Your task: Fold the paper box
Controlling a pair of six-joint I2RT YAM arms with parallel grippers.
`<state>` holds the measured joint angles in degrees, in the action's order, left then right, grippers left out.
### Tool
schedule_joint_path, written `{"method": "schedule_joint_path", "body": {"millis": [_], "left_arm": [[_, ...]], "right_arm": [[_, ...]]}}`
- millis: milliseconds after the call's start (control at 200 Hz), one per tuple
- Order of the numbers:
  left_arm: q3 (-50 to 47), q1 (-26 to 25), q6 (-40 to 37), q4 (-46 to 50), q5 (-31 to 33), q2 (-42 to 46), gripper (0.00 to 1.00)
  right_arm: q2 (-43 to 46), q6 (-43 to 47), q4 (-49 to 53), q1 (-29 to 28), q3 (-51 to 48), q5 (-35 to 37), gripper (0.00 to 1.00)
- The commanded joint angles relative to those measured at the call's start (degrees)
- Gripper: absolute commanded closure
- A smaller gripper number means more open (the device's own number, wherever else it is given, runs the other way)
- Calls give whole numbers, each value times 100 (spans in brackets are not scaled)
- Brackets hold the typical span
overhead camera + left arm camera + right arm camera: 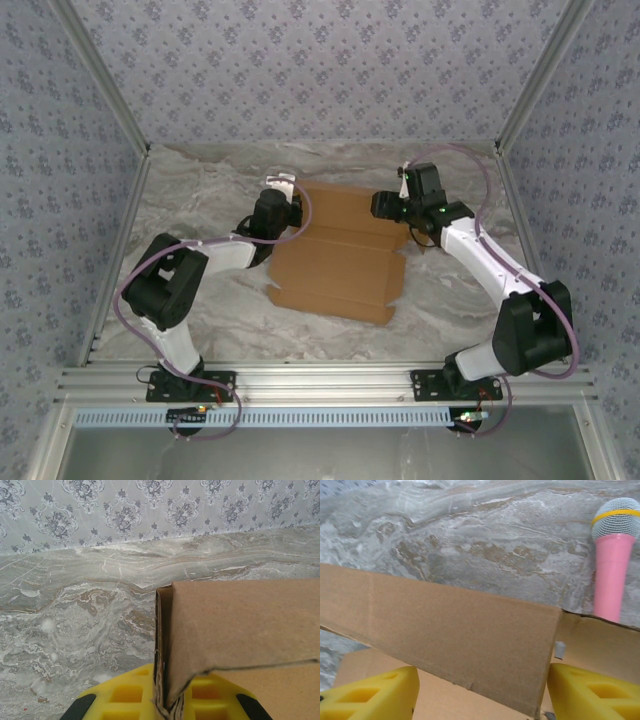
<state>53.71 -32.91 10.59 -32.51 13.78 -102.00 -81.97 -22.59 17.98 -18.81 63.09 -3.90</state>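
The paper box (340, 262) is a plain brown cardboard sheet lying mostly flat mid-table. My left gripper (287, 193) is at its far left corner. In the left wrist view this gripper (167, 706) is shut on a raised, doubled-over edge of the cardboard (240, 625), pinched between the yellow fingers (125, 695). My right gripper (380, 206) is at the far right edge. In the right wrist view a raised flap (455, 640) stands between its yellow fingers (592, 692), which are wide apart; this gripper (480, 695) is open around the flap.
A pink microphone with a grey mesh head (615, 555) lies on the marble table (200, 190) just past the box's far right corner. Patterned walls close in the back and both sides. Bare marble lies left of and in front of the sheet.
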Motion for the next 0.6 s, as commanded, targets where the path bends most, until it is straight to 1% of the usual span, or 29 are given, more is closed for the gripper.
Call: {"method": "schedule_joint_path", "body": {"millis": [0, 235, 320, 410, 500, 595], "left_arm": [[41, 5, 163, -12, -37, 172, 100], [15, -5, 189, -12, -72, 171, 100], [5, -3, 189, -5, -55, 180, 100], [7, 0, 189, 23, -16, 205, 100], [39, 0, 189, 105, 59, 241, 100], [82, -5, 197, 198, 124, 266, 100]], "right_arm": [[-30, -410, -753, 45, -153, -476, 32], [70, -728, -1838, 75, -691, -833, 39], [135, -738, -2034, 88, -829, -853, 40], [235, -579, -1812, 81, -868, -683, 40], [393, -323, -1324, 20, -895, -193, 39], [600, -109, -922, -82, -1022, 282, 35]]}}
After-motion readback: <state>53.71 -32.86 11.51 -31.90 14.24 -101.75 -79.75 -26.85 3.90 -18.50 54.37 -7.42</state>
